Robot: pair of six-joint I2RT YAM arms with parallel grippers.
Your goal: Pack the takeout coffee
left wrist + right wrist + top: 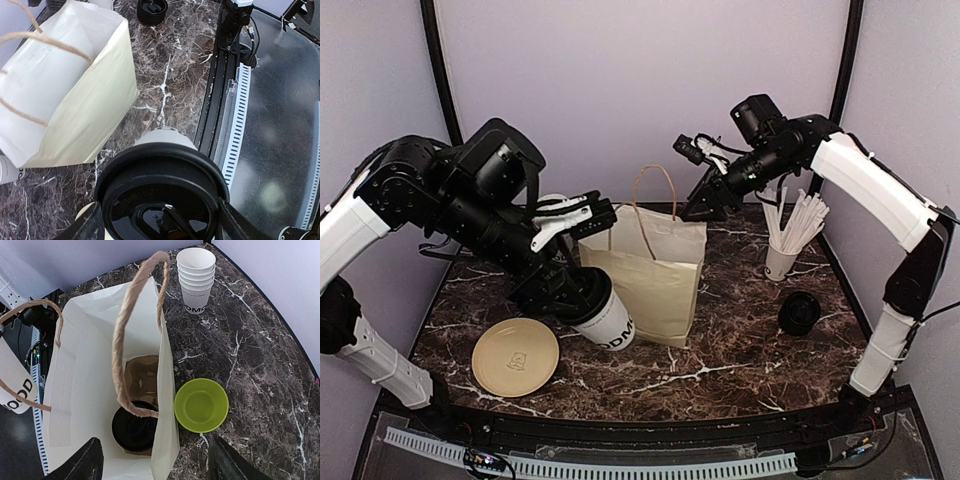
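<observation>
The left end effector (160, 222) clamps the takeout coffee (610, 322) at its top, 1 finger (89, 226) on each side of the black lid (160, 200). The cup is tilted, its lettered base angled down toward the near edge of the tabletop (740, 360), just beside the front-left face of the paper bag (655, 280), which stands upright near the tabletop's middle. The base hangs clear of the marble. The right end effector (157, 460) hangs above the bag's open mouth with its fingers spread wide, 1 side wall of the bag passing between them and nothing pinched. Inside, another black-lidded cup (132, 427) already sits on the bag's floor. The held cup is probably light, with thin paper walls that would buckle under a hard squeeze and a press-on lid that could pop loose. The stiffer band just under the lid's rim looks the safest place to hold, and the cup would want righting if it is filled. It is held at about the height of the bag's mouth.
</observation>
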